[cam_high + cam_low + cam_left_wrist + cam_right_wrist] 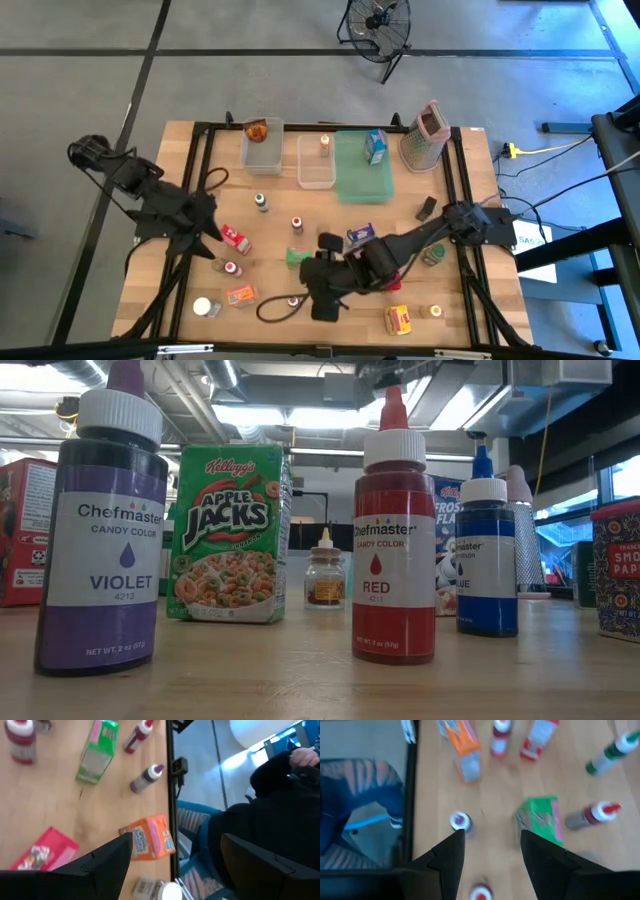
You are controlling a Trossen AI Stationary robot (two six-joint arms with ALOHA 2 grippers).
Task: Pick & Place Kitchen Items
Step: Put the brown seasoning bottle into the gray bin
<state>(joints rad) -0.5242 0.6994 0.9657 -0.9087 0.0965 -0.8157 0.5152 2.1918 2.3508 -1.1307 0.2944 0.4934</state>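
On the left of the table, the left gripper hovers beside a small red box, its fingers spread apart and holding nothing. Nearer the front edge lie a red-capped bottle, an orange packet and a white-lidded jar. Farther back, a green-capped bottle stands alone, and a clear bin at the far edge has an orange item at its far end.

Toward the middle, another red-capped bottle stands apart, a second clear bin holds a small bottle, and a green cereal box lies just left of the right gripper. That gripper reaches across high over the near middle, fingers open and empty, with the green box and a violet-capped bottle close ahead of it.

To the right, a blue box sits by the right arm; a green tray carries a blue carton; the metal grater stands at the far edge. A yellow box and a small jar rest near the front right.
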